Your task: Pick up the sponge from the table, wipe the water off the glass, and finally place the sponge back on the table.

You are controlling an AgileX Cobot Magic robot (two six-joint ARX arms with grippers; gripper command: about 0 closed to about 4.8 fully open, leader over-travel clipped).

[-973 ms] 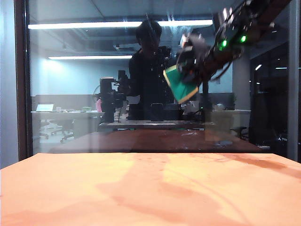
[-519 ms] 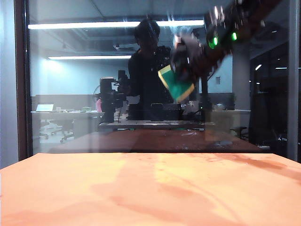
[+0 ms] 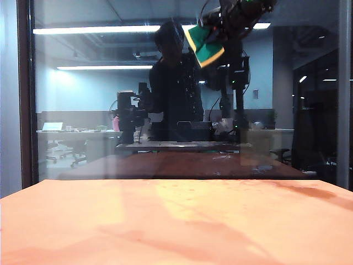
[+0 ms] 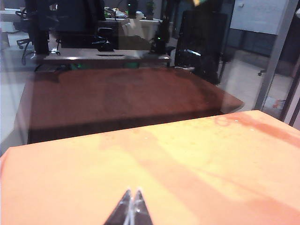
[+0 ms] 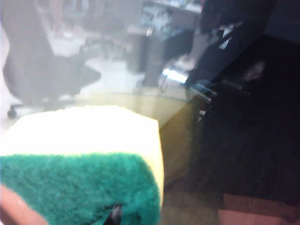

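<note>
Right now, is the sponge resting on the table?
No, the right gripper holds the sponge high against the glass, far above the table.

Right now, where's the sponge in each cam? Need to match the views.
Exterior view: sponge near the top, right of centre, held high at the glass by the right gripper, green face toward the camera.
Left wrist view: sponge not identifiable; the shut left gripper hangs over the table.
Right wrist view: sponge fills the near foreground, green layer nearest the camera.
Shared landmark: the glass pane, which appears in all three views.
</note>
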